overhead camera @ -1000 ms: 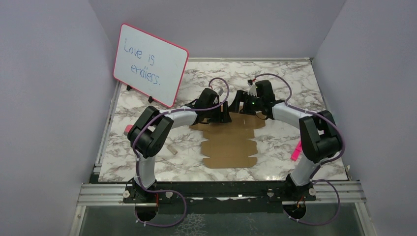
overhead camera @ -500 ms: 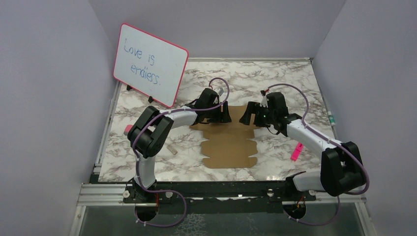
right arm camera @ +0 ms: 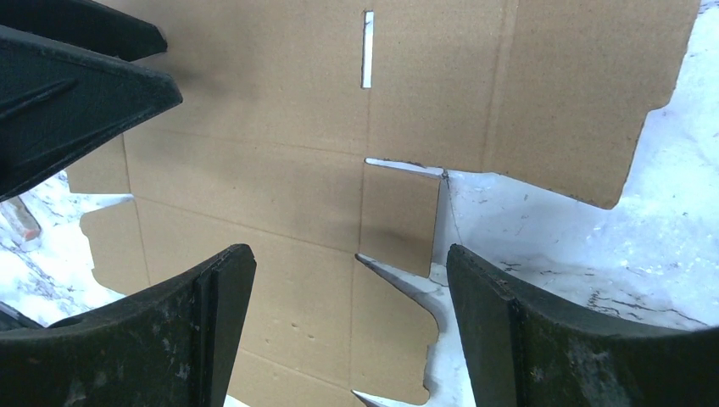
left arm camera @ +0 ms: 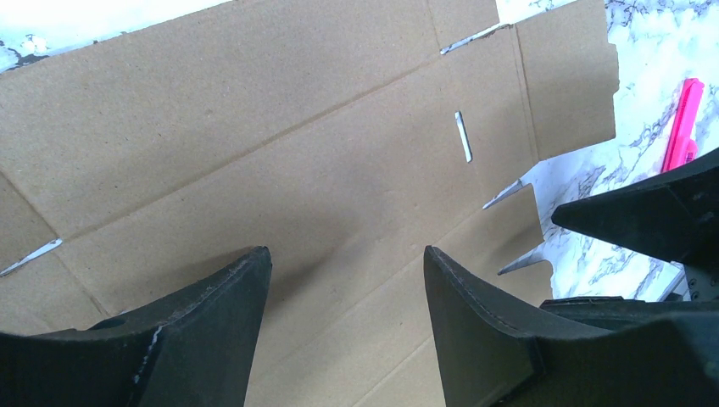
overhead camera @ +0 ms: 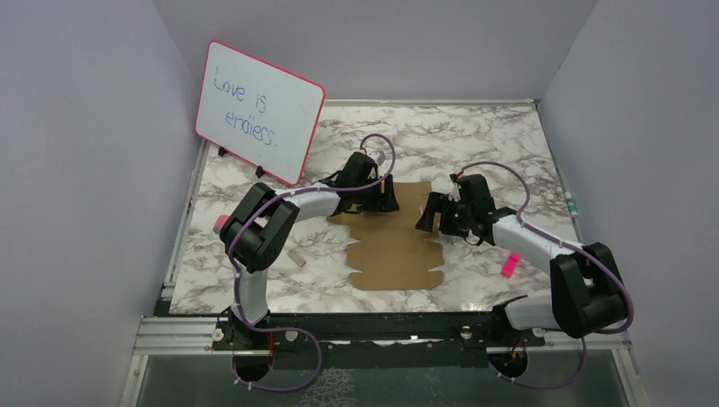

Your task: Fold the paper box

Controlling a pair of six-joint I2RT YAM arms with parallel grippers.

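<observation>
From the top external view, the paper box (overhead camera: 397, 246) was seen as a flat, unfolded cardboard sheet on the marble table (overhead camera: 492, 144), with nothing held in it. Its far end lay under the left gripper (overhead camera: 386, 197), and its right edge lay just beside the right gripper (overhead camera: 426, 216). Against the picture from half a second before, the right gripper had been drawn nearer and toward the sheet's right notches, while the left arm and the sheet were unchanged. The right elbow was kept low and outward; the left arm was bent forward from a raised elbow. A pink-framed whiteboard (overhead camera: 259, 110) stood far to the left of both jaws.

In the left wrist view, the left jaws were seen spread apart, nothing gripped, with plain cardboard (left arm camera: 254, 127) filling the gap between and beyond them. A pink marker (left arm camera: 681, 136) lay to their right, off the sheet.

In the right wrist view, the right jaws were likewise released and wide. A small side flap (right arm camera: 400, 216) and a notch lay between them, and a narrow slot (right arm camera: 367, 49) lay ahead.
</observation>
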